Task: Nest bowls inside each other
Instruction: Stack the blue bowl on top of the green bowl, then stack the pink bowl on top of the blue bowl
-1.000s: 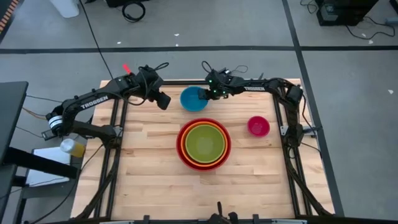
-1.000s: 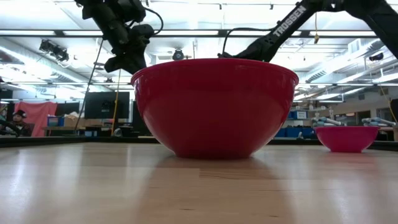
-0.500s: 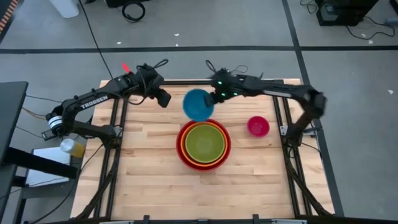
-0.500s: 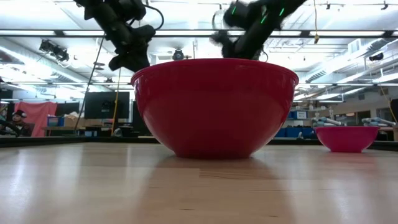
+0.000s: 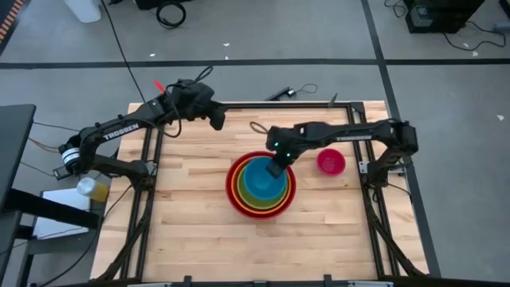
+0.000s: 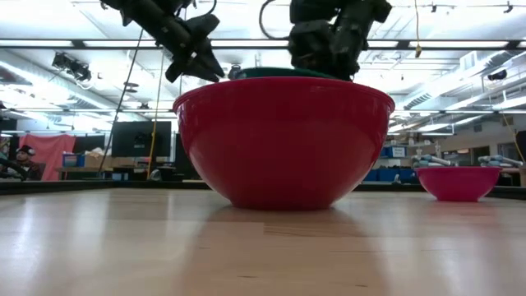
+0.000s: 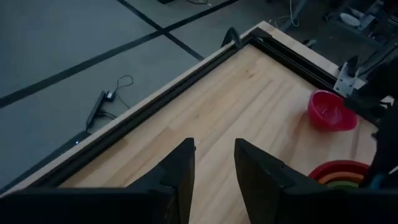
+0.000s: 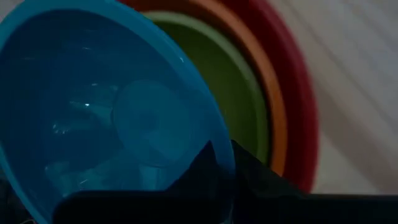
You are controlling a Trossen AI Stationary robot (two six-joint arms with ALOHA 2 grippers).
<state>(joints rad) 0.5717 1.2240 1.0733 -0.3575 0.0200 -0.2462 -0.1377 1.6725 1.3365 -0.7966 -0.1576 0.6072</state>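
Right gripper [image 5: 275,169] pinches the blue bowl [image 5: 260,180] rim over the yellow-green bowl [image 8: 239,112], seemingly not fully seated; left gripper [image 7: 214,171] hovers, fingers parted

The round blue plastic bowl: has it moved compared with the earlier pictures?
Yes. The round blue plastic bowl went from the table's far edge toward the front, and now sits over the red bowl stack, its rim pinched by the right gripper.
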